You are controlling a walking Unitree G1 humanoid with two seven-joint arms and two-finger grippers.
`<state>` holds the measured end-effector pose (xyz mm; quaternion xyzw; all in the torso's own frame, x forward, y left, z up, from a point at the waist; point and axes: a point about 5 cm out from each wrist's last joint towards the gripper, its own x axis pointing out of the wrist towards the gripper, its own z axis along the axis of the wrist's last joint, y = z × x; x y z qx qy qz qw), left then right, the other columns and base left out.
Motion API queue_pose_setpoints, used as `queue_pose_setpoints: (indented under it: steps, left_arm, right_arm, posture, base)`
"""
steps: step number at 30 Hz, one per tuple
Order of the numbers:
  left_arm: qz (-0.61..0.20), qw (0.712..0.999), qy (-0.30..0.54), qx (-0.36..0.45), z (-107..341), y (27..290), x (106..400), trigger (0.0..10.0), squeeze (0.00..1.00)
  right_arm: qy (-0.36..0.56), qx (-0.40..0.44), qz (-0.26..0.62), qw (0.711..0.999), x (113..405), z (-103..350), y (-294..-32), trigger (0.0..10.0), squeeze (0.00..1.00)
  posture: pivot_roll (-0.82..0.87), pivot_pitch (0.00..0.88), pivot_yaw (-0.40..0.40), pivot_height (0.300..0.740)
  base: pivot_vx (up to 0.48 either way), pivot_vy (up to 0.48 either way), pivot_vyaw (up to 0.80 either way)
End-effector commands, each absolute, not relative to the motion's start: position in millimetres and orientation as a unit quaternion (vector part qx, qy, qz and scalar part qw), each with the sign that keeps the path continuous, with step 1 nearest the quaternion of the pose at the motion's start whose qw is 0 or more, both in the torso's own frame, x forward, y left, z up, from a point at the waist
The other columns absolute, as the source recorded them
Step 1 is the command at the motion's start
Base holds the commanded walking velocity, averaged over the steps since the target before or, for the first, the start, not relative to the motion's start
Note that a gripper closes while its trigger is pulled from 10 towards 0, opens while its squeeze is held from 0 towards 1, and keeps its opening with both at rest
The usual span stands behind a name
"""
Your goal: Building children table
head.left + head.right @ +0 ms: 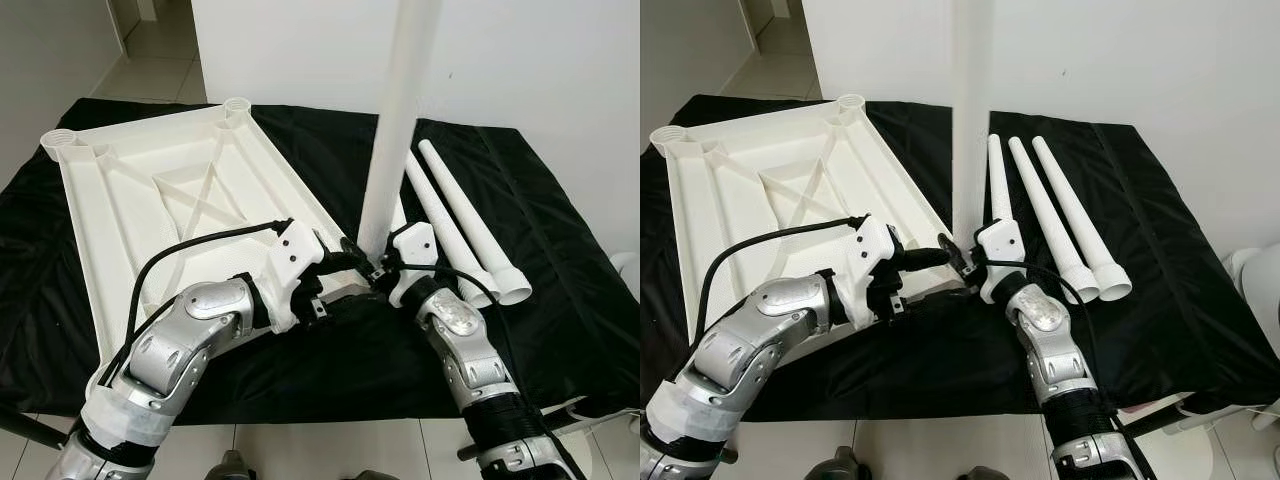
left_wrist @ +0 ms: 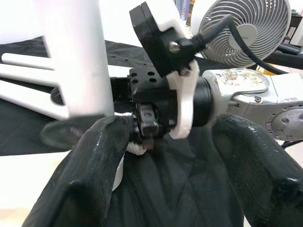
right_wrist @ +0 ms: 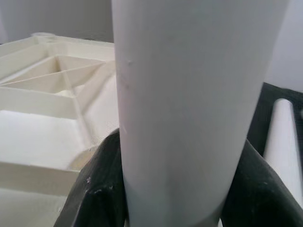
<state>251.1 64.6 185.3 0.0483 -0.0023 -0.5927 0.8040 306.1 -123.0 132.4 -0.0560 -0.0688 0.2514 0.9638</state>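
While the right gripper [image 1: 383,268] clamps an upright white table leg [image 1: 397,120], the left gripper [image 1: 352,262] reaches in beside it at the tabletop's near right corner.

Upside down on a black cloth [image 1: 560,300], the white tabletop [image 1: 150,200] lies left of centre with its ribbed underside showing and round leg sockets [image 1: 236,104] at its far corners. In the right wrist view, both black fingers [image 3: 97,189] press against the leg on either side. In the left wrist view, the left gripper's fingers [image 2: 90,175] stand spread apart, one close to the leg's base. Three more loose legs [image 1: 1060,215] lie side by side on the cloth just right of the held one. A white fan [image 2: 244,28] stands in the background.
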Motion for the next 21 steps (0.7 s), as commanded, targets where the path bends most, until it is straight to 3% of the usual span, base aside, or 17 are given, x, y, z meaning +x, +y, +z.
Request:
queue_pose_setpoints:
  steps: [1,7,21]
  left_arm:
    - [-0.592,0.805,-0.012,0.049,191,63,251,10.0,0.00]
    - [-0.593,0.804,-0.013,0.048,193,63,251,10.0,0.00]
    - [-0.590,0.807,-0.015,0.041,195,63,252,10.0,0.00]
  right_arm:
    - [-0.021,-0.046,0.236,0.970,304,113,-130,10.0,0.00]
    - [-0.020,-0.019,0.216,0.976,306,111,-134,10.0,0.00]
    - [-0.024,-0.068,0.274,0.959,305,106,-114,10.0,0.00]
  posture:
    - [0.09,0.024,-0.044,0.740]
    - [0.09,0.025,-0.038,0.740]
    - [0.09,0.028,-0.037,0.740]
  base:
    - [0.000,0.000,0.00]
    - [0.000,0.000,0.00]
    - [0.000,0.000,0.00]
